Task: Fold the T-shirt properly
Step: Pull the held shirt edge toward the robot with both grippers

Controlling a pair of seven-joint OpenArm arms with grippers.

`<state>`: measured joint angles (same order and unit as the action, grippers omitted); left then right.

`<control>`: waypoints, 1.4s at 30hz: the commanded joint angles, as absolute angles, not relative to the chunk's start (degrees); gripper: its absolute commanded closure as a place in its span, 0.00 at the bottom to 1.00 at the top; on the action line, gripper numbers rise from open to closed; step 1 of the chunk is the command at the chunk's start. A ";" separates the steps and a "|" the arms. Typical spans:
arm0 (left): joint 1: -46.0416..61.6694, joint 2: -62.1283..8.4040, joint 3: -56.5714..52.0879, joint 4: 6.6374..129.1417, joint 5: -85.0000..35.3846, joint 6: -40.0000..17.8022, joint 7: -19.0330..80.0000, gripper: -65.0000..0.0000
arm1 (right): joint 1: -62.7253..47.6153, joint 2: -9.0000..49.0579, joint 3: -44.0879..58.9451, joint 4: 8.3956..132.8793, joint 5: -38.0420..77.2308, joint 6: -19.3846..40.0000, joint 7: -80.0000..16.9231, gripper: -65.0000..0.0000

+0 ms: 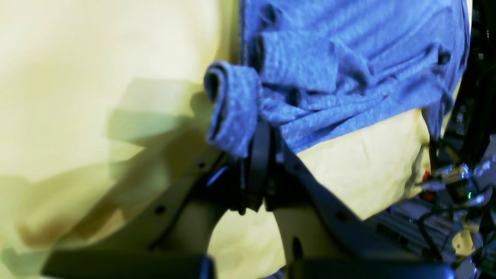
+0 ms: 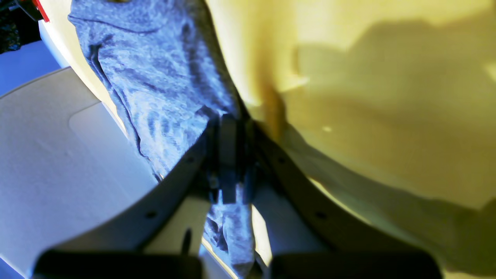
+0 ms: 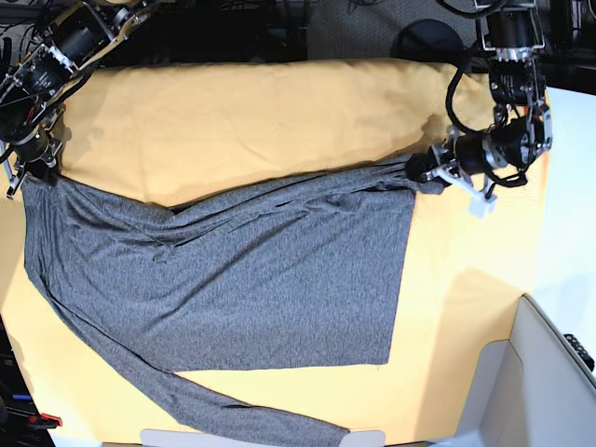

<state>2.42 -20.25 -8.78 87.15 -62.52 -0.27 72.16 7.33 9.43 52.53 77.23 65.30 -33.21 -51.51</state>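
The T-shirt [image 3: 233,279], spread across the tabletop's [image 3: 279,112] near half, is pinched at its far corners by the left gripper [image 3: 419,170] and right gripper [image 3: 37,166] — a joint lift and fold seems called for next.

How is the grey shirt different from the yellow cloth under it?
The T-shirt is speckled dark grey, while the yellow cloth is plain yellow-orange. The T-shirt lies on top and is smaller; the yellow cloth reaches out past it on most sides. The T-shirt is pinched at two edges, by the left gripper and the right gripper; neither pinches the yellow cloth. Both are soft fabric spread out nearly flat.
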 commanded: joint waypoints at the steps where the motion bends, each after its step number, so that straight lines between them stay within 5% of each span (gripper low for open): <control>1: 2.59 -21.32 -10.59 89.19 -63.16 -0.31 73.98 1.00 | 6.29 10.59 52.53 77.85 62.55 -35.74 -50.68 1.00; 16: 12.79 -23.52 -16.48 92.88 -63.25 -0.48 75.12 1.00 | -6.02 17.89 52.53 81.01 69.58 -35.74 -50.77 1.00; 42: 23.69 -23.78 -16.48 100.97 -63.25 -0.57 72.22 1.00 | -15.87 18.59 52.44 81.19 77.14 -35.74 -50.77 1.00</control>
<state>23.66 -22.87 -15.88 100.07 -63.18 -0.89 71.96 -14.79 18.20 52.42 81.43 80.14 -32.95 -52.25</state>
